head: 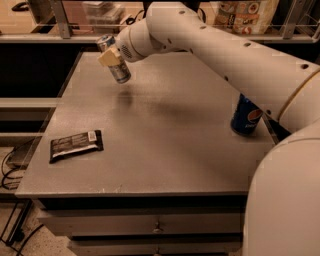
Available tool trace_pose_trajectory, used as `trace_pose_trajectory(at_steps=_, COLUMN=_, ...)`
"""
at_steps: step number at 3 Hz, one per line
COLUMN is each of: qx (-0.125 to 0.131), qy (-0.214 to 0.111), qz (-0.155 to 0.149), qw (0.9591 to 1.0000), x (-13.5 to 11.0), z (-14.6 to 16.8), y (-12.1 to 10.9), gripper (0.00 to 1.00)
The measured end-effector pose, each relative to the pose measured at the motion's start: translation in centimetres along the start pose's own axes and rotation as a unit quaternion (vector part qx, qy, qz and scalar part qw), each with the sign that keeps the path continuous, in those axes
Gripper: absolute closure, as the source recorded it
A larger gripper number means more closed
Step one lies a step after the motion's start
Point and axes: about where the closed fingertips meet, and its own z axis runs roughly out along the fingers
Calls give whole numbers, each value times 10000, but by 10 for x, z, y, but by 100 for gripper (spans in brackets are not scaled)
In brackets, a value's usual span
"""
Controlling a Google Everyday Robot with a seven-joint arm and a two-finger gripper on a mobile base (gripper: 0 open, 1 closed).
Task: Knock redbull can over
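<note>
The redbull can [116,61] is slim, silver and blue. It is tilted, with its silver top leaning up and to the left, over the far left part of the grey table [165,125]. Its lower end seems to hang just above the tabletop, with a shadow under it. My gripper [111,56] is at the end of the white arm that reaches in from the right. It is shut around the can's middle, and one cream fingertip [108,57] lies across the can's front.
A dark blue Pepsi can [246,116] stands upright near the table's right edge, partly behind my arm. A black snack packet [76,145] lies flat at the front left. A shelf with railing and boxes [240,15] runs behind the table.
</note>
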Motion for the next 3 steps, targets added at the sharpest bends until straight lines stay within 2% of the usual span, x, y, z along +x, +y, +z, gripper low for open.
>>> trace_pose_trajectory(at_steps=1, qx=-127, qy=534, qz=-275, qw=9981, x=13, z=-11, y=0, gripper=100)
trace_pose_trajectory(at_steps=2, qx=-296, qy=952, qz=-429, qw=9941, x=30, z=-11, y=4, gripper=82)
trace_pose_trajectory(at_steps=3, qx=-507, qy=1195, qz=-463, qw=9905, x=42, z=-2, y=8, gripper=59)
